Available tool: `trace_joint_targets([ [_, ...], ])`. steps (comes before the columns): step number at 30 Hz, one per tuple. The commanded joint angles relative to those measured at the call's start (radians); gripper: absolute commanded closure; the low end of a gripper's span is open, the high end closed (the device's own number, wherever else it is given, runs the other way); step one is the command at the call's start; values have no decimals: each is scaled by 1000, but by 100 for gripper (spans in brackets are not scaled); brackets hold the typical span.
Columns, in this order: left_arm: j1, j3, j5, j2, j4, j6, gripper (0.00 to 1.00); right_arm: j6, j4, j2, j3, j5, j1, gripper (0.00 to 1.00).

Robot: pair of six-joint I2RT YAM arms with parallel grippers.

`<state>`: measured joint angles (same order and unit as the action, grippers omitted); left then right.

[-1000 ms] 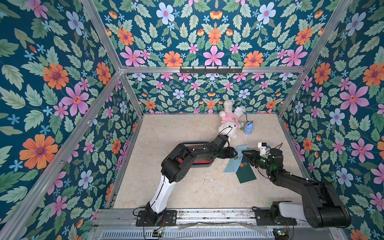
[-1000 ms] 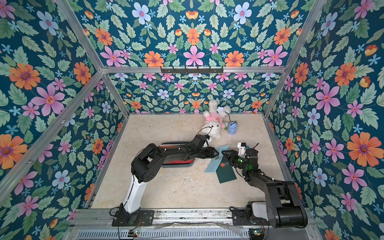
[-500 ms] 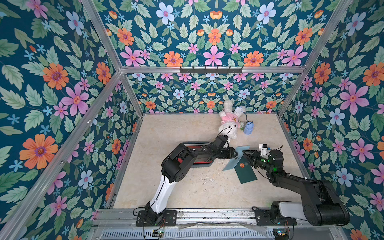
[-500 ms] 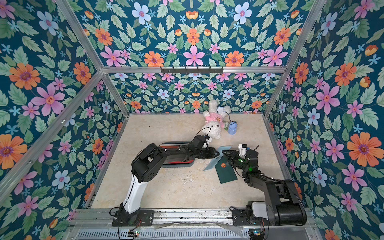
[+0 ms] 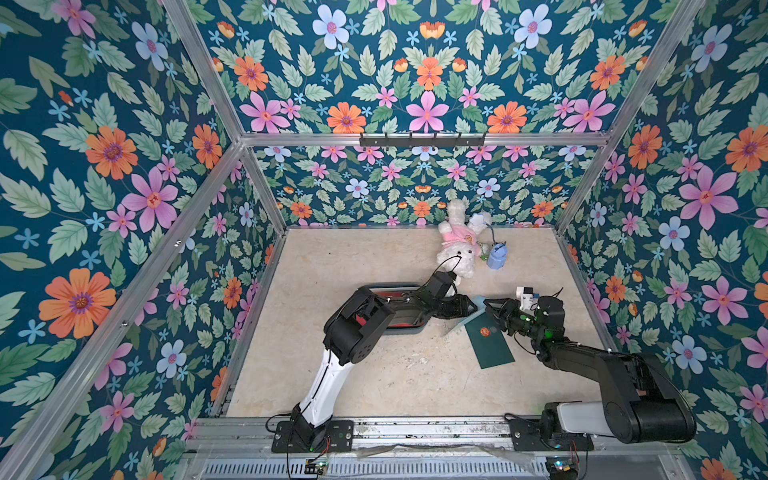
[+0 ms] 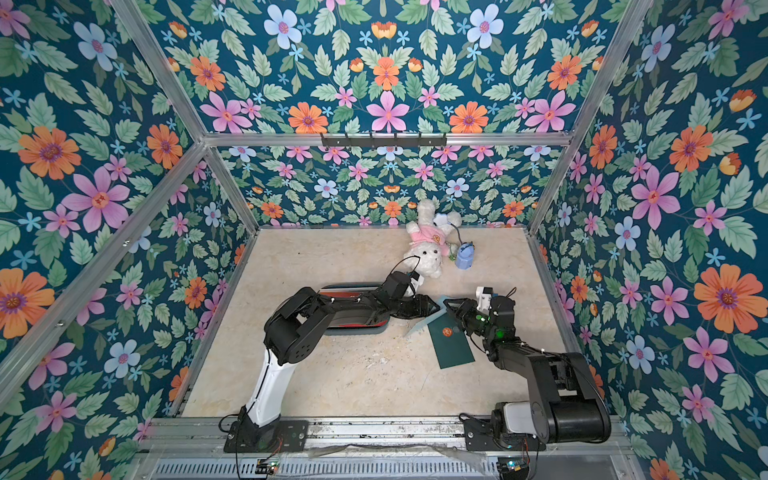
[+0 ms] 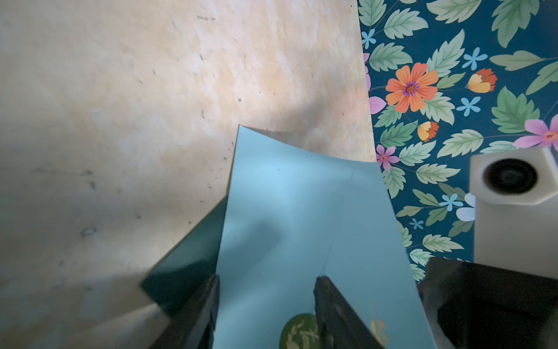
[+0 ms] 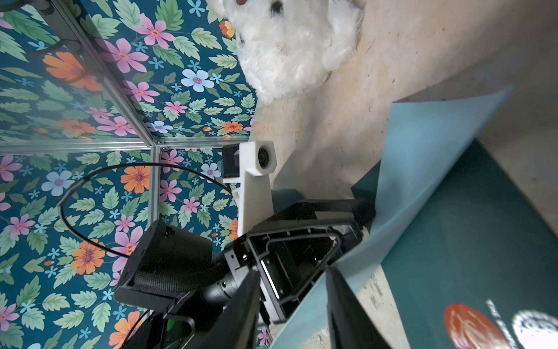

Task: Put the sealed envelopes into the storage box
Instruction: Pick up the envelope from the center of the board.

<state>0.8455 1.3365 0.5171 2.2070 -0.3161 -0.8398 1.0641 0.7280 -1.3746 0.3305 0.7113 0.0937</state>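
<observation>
Hardly shifted since a second ago: right gripper, its tip still nearly meeting the left gripper. Item one, light blue envelope, curled up between them and largely hidden from above. Both sets of jaws stand parted, neither visibly clamping paper. Item two, dark green envelope, flat on the table, partly under the blue one. Beneath the left arm sits the storage box, near both envelopes, which lie outside it.

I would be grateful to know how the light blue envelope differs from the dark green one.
The light blue envelope is curved, one end lifted; the dark green envelope lies flat on the table. Blue's seal is green; green's seal is orange-red. Both are outside the box.
</observation>
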Motion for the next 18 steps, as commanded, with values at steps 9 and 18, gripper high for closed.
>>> trace_joint_targets([
  [9,7,-8,51,26,131,-33,43,-162,-384,15,82,12,3,59],
  [18,6,-7,21,1,149,-16,43,-372,-632,12,181,-68,2,90],
])
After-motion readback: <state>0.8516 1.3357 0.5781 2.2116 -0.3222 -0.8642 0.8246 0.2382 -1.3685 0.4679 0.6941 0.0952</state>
